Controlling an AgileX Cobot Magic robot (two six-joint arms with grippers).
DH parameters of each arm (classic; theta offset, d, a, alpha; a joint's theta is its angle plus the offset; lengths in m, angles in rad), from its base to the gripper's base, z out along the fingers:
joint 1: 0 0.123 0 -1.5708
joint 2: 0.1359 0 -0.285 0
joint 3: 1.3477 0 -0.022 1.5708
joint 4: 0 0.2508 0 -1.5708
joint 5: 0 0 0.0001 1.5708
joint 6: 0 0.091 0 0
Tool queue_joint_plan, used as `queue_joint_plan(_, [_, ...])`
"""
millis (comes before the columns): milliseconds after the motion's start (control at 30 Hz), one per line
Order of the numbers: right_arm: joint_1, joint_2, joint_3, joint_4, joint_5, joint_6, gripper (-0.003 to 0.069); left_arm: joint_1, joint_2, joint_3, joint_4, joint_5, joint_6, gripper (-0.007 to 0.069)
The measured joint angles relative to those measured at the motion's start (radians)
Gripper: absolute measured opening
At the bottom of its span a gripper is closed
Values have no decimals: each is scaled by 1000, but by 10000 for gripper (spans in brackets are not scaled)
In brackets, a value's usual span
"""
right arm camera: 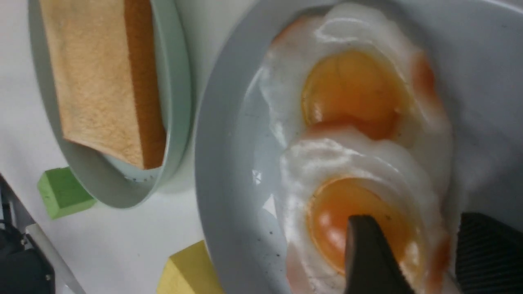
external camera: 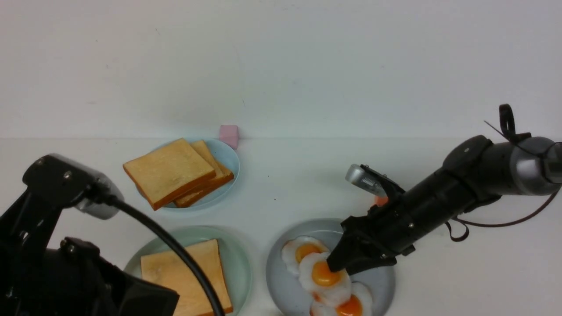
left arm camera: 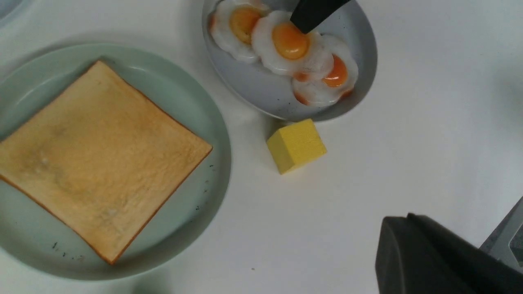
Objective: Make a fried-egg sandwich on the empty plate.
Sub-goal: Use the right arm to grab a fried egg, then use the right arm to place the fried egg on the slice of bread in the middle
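The pale mint-green plate (external camera: pixel 239 259) holds one toast slice (external camera: pixel 189 276), lying flat; the same slice (left arm camera: pixel 98 155) fills the left wrist view. Beside it a grey plate (external camera: pixel 281 281) carries three overlapping fried eggs. My right gripper (external camera: pixel 338 267) is down on the middle egg (external camera: pixel 325 274). In the right wrist view the gripper (right arm camera: pixel 414 220) is open, one finger over the yolk (right arm camera: pixel 339 216), the other past the egg's white rim. My left gripper (left arm camera: pixel 404 228) is shut and empty, above bare table near the yellow cube.
A light blue plate (external camera: pixel 228 158) at the back holds two more toast slices (external camera: pixel 169 171). A pink cube (external camera: pixel 229 135) stands behind it. A yellow cube (left arm camera: pixel 296 145) sits by the grey plate's near rim, and a green cube (right arm camera: pixel 63 192) by the mint plate.
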Motion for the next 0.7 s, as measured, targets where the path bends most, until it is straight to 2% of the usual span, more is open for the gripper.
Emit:
queue_joint_plan(167, [0, 1, 0, 13, 1, -15, 211, 0, 0, 0, 9, 7, -7, 6])
queue_joint_plan(267, [0, 1, -1, 13, 9, -15, 106, 0, 0, 0, 30, 19, -24, 6])
queue_joint_plan(333, [0, 1, -3, 13, 19, -15, 83, 0, 0, 0, 50, 33, -48, 6])
queue_joint_plan(533, [0, -52, -15, 10, 32, -14, 83, 0, -50, 0, 136, 144, -135, 11])
queue_joint_plan(700, [15, -117, -73, 10, 46, 36, 83, 0, -173, 0, 255, 201, -262, 15])
